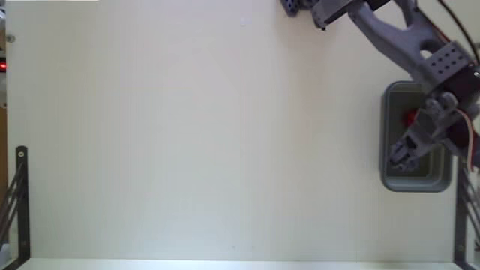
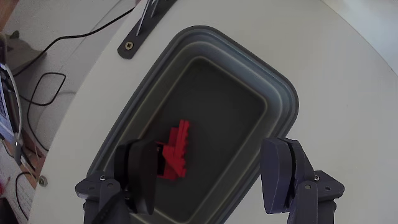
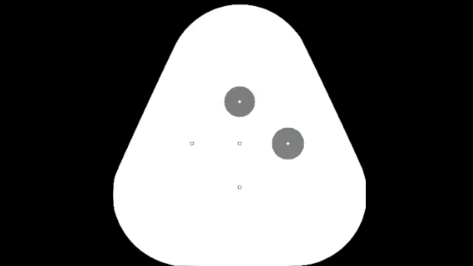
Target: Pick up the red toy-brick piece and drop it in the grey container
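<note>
Red toy-brick piece (image 2: 176,151) partly behind jaws

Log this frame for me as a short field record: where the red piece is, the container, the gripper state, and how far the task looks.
red piece: red toy-brick piece lies on the floor of the grey container, partly hidden by one finger in the wrist view
container: grey container at the right edge of the white table in the fixed view
gripper: gripper open, above the container, jaws wide apart, nothing between them
contact: whether the finger touches the piece cannot be told
task state: piece appears already dropped in the container
</note>
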Robot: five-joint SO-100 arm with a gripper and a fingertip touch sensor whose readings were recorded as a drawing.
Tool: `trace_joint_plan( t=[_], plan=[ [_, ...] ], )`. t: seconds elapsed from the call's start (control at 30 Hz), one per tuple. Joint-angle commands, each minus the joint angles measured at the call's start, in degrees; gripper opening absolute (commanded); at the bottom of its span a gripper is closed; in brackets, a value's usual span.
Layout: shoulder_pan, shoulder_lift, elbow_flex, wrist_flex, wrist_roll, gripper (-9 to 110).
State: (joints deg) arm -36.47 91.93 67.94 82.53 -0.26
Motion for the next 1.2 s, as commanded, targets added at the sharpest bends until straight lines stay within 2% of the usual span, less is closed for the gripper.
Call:
trace_joint_plan(
  t=[0.0,1.17],
  plan=[
    [-0.93,1.17,-2.04,-0.83,0.26,110],
    [2.49,5.65,2.41,-0.81,0.26,110]
  ],
)
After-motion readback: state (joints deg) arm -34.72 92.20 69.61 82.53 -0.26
